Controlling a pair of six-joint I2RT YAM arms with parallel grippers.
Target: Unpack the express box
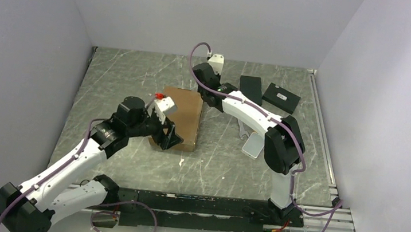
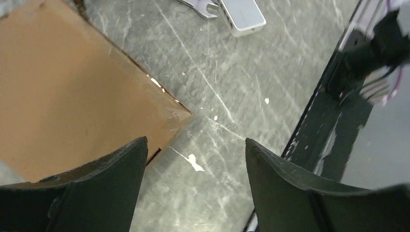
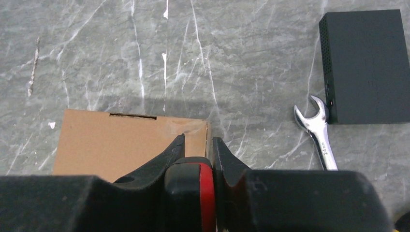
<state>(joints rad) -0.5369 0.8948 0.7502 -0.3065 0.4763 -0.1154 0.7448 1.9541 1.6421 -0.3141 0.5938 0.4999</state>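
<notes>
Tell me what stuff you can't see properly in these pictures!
Inside of the express box: closed cardboard covers it in every view.
Right pincer: right wrist view, its own body hides whether it pinches the box corner.
White case: left wrist view, cut off by the top edge.
Wrench: right wrist view, the pincer's body hides its lower end.

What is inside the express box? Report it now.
The express box lies shut; only its plain brown top shows. Whatever it holds is covered.
</notes>
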